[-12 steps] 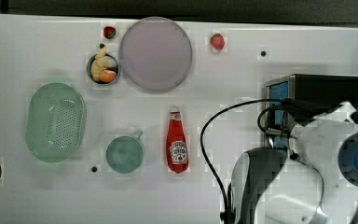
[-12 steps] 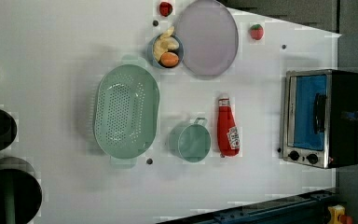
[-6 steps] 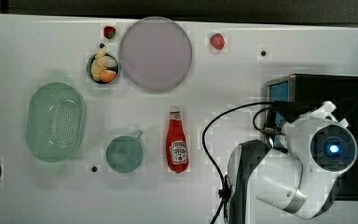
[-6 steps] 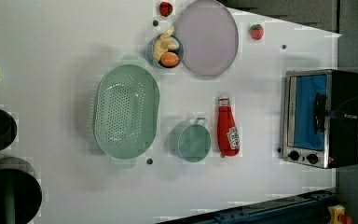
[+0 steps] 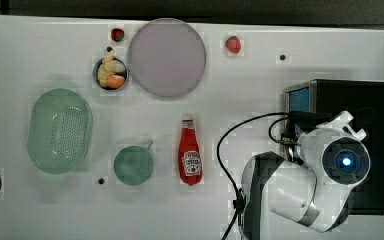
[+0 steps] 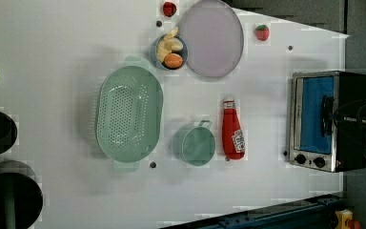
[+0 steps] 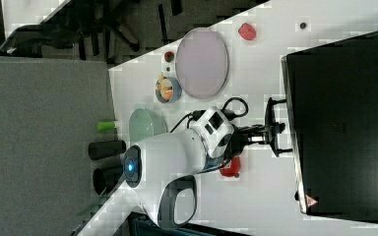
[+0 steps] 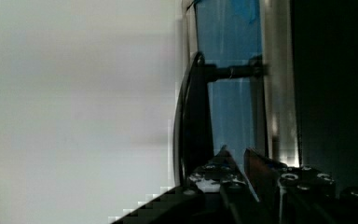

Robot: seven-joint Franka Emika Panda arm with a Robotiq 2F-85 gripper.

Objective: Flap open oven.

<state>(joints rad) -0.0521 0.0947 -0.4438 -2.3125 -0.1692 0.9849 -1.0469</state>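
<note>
**At the oven door, fingers reaching behind the handle**

At the far right end of the white table [image 5: 40, 40] in the top view, the oven [image 6: 348, 90] is sitting with its black top up and its blue-tinted door [image 6: 317, 114] standing upright and shut. The gripper [image 8: 237, 163] is hanging right at that door. In the wrist view its two fingertips [image 8: 221, 158] are standing a narrow gap apart, nearly closed, with nothing between them. One tip is lying just behind the black handle [image 8: 191, 116]; the other is sitting in front of the blue glass and silver frame. I cannot tell whether either tip is touching the handle.

In the right view the white arm [image 7: 177, 152] is stretching level toward the oven front, and the handle bar [image 7: 271, 125] is showing just ahead of the fingers.

Well away from the jaws, out on the table, a red ketchup bottle [image 5: 190, 157] is lying on its side. Beyond it a small green cup [image 5: 133, 165] is standing, and farther still a green colander [image 5: 59, 131]. A lilac plate [image 5: 166, 57] is resting near the table's far edge, with a bowl of food [image 5: 111, 74] just beside it. Two small red strawberries [image 5: 233, 44] are flanking the plate. The oven's black knobs [image 6: 310, 161] are showing at the door's lower end in the left view.
</note>
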